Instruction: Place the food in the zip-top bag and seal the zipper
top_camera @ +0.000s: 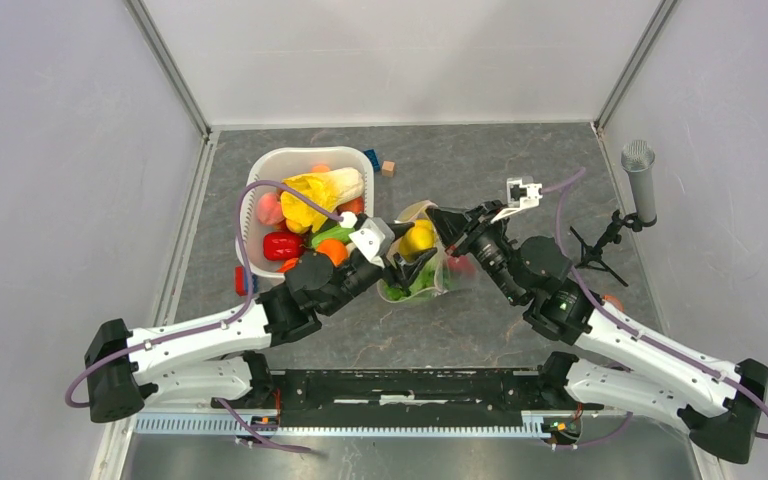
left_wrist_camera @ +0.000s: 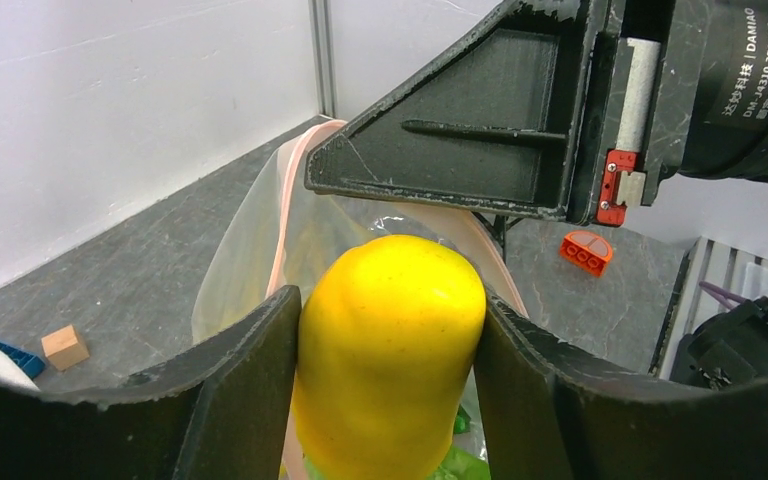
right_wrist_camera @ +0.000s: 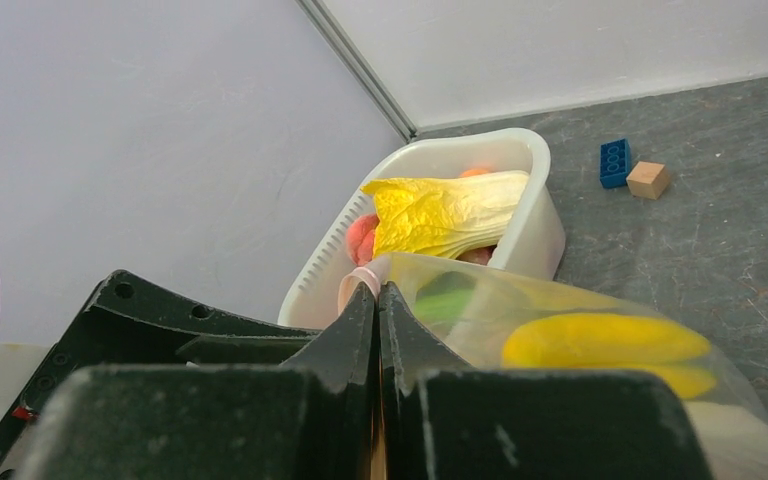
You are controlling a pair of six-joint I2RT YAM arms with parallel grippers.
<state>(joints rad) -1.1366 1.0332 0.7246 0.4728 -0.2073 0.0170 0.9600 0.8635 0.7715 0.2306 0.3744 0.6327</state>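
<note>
The clear zip-top bag (top_camera: pixel 447 275) stands open at the table's middle, with green food (top_camera: pixel 418 287) inside. My left gripper (top_camera: pixel 412 252) is opening round a yellow pepper (left_wrist_camera: pixel 390 350) at the bag's mouth, above the green food (left_wrist_camera: pixel 465 465). The pink zipper (left_wrist_camera: pixel 282 225) curves round the pepper. My right gripper (top_camera: pixel 438 220) is shut on the bag's rim at the zipper (right_wrist_camera: pixel 368 278) and holds it up. Other yellow food shows through the bag in the right wrist view (right_wrist_camera: pixel 605 345). More food, with a napa cabbage (right_wrist_camera: pixel 450 210), lies in the white tub (top_camera: pixel 260 170).
A blue block (top_camera: pixel 371 158) and a wooden block (top_camera: pixel 388 167) lie right of the tub. A red block (top_camera: pixel 240 281) lies at the tub's near side. An orange block (left_wrist_camera: pixel 587 250) lies right of the bag. A grey cylinder on a stand (top_camera: pixel 639 182) is at the far right.
</note>
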